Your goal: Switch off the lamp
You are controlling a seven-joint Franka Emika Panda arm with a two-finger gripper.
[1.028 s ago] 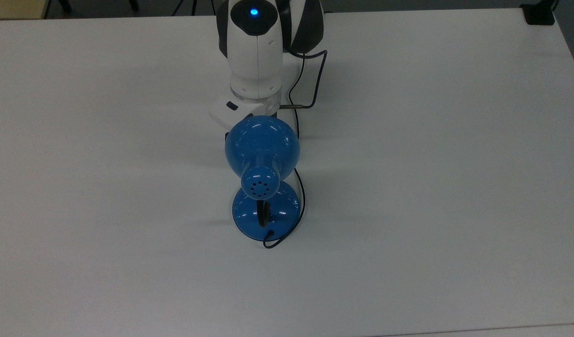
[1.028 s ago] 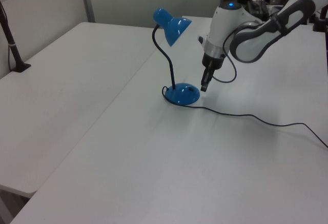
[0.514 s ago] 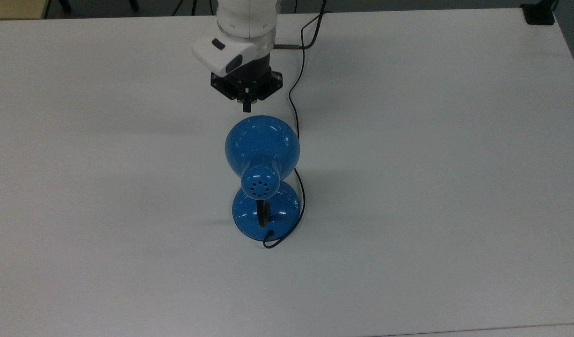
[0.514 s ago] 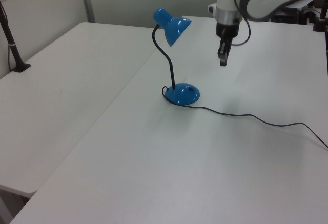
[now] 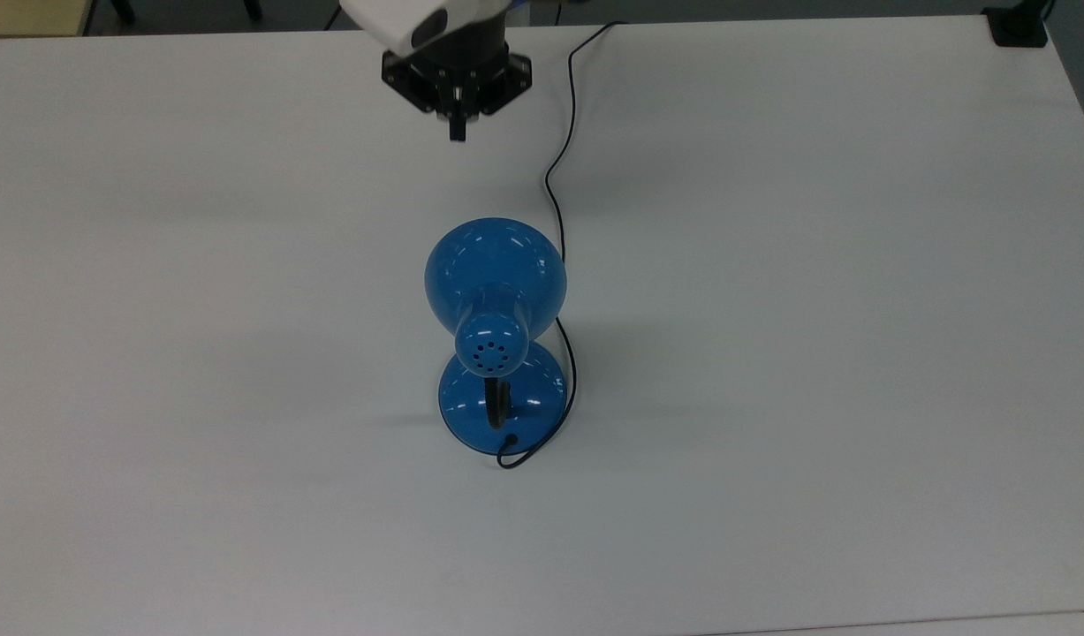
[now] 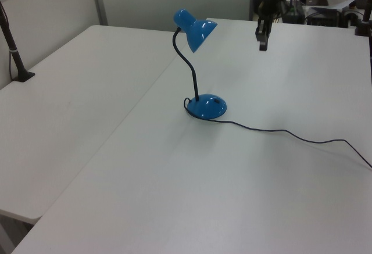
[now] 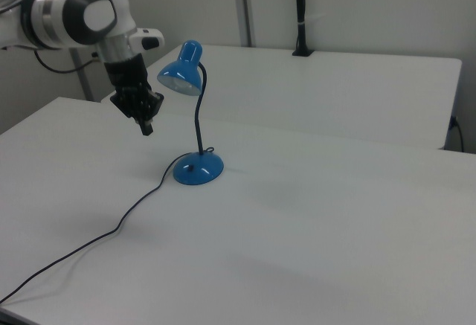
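Observation:
The blue lamp [image 5: 495,274] stands mid-table, its dome shade [image 6: 199,32] on a black bent neck over a round blue base [image 7: 198,169]. No glow comes from the shade [image 7: 178,78]. A thin black cord [image 5: 555,190] runs from the base across the table. My gripper [image 5: 457,131] hangs in the air well away from the lamp, near the top view's upper edge. Its fingers are pressed together with nothing between them. In the left view the gripper [image 6: 263,46] is to the right of the shade, and in the right view the gripper [image 7: 146,127] is left of it.
The white table [image 5: 815,309] is wide and bare around the lamp. A second white table [image 6: 75,85] adjoins it, with a seam between them. A black post [image 7: 300,13] is clamped at that table's far edge. The cord [image 6: 302,136] trails off the left view's right side.
The arm has drawn back and risen from beside the lamp's base, past the shade, toward the top view's upper edge. The lamp has not moved.

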